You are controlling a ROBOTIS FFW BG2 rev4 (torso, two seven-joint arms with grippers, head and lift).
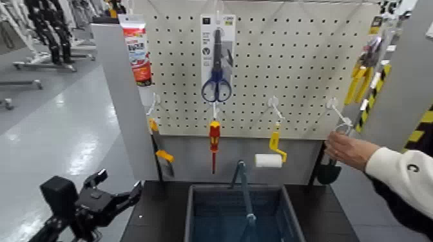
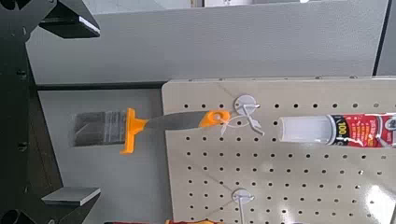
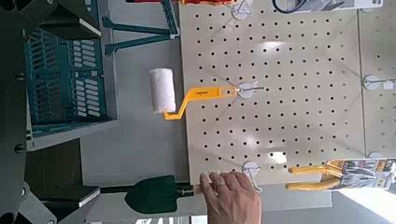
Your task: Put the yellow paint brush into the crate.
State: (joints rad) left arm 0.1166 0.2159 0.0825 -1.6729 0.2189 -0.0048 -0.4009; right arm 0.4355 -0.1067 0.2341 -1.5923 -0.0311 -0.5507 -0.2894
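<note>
The left gripper (image 1: 119, 193) stands low beside the table's (image 1: 161, 212) left edge, its fingers (image 2: 70, 196) spread wide and holding nothing. Above it and a little further forward, the brush (image 1: 161, 151) hangs from a hook at the left edge of the pegboard (image 1: 296, 77), bristles down. To its right, on the table, stands the crate (image 1: 193, 222). Further right, a person's hand (image 1: 348, 149) holds a dark trowel (image 3: 154, 195) at the board. The right gripper is open.
</note>
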